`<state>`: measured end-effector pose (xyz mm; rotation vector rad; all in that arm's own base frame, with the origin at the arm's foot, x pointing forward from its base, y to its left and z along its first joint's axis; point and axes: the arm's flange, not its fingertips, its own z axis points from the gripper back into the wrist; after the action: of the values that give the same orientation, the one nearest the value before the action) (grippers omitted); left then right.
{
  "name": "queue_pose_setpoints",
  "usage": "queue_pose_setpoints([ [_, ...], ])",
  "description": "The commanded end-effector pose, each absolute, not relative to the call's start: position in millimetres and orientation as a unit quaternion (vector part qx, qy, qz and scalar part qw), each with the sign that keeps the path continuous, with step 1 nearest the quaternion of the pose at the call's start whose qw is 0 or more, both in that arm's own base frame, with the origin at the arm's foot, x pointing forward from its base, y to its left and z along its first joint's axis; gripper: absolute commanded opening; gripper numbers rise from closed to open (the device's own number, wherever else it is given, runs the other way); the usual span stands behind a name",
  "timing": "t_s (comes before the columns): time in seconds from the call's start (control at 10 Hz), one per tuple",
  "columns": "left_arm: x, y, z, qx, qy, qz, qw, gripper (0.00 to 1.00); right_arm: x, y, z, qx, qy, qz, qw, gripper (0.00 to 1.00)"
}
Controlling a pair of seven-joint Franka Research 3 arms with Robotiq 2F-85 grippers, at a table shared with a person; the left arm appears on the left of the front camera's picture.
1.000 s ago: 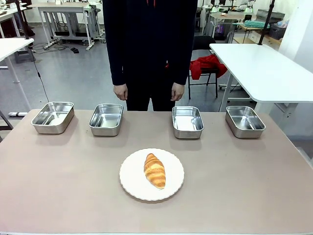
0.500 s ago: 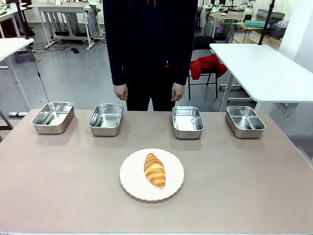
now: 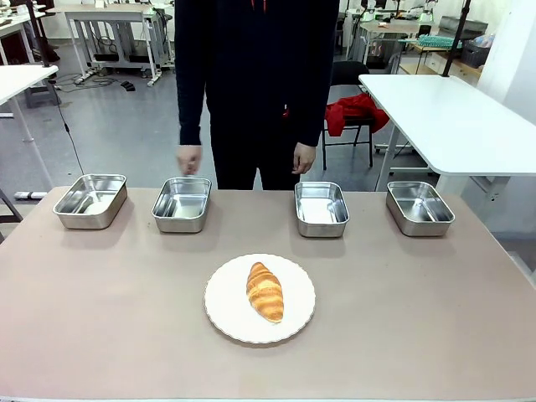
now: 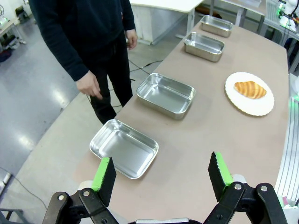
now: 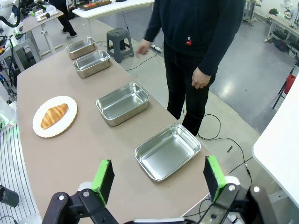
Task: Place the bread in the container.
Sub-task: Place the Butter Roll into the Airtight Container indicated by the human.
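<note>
Bread on its plate, left gripper and right gripper both spread wide.
The bread lies on the white plate near the middle of the table, well apart from the row of four steel trays along the far edge. A person's hand hangs just behind the second tray from the left. Neither gripper holds anything.

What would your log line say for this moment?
bread: on plate | four trays: empty | left pincer: open | right pincer: open
</note>
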<state>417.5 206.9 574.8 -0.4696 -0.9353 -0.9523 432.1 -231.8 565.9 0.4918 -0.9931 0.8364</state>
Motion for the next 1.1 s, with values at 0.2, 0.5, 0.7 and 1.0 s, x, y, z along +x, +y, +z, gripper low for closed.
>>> queue_pose_setpoints([
  [0.2,417.3,206.8,575.8,-0.216,-0.431,-0.444,0.755,1.0,431.3,-231.0,568.0,0.226,-0.459,0.387,0.767,1.0],
  [0.5,417.5,206.9,574.8,-0.216,-0.43,-0.437,0.76,1.0,431.3,-231.0,568.0,0.226,-0.459,0.387,0.767,1.0],
  [0.7,417.5,206.9,574.8,-0.216,-0.43,-0.437,0.76,1.0,431.3,-231.0,568.0,0.226,-0.459,0.387,0.767,1.0],
  [1.0,417.5,206.9,574.8,-0.216,-0.43,-0.437,0.76,1.0,431.3,-231.0,568.0,0.226,-0.459,0.387,0.767,1.0],
])
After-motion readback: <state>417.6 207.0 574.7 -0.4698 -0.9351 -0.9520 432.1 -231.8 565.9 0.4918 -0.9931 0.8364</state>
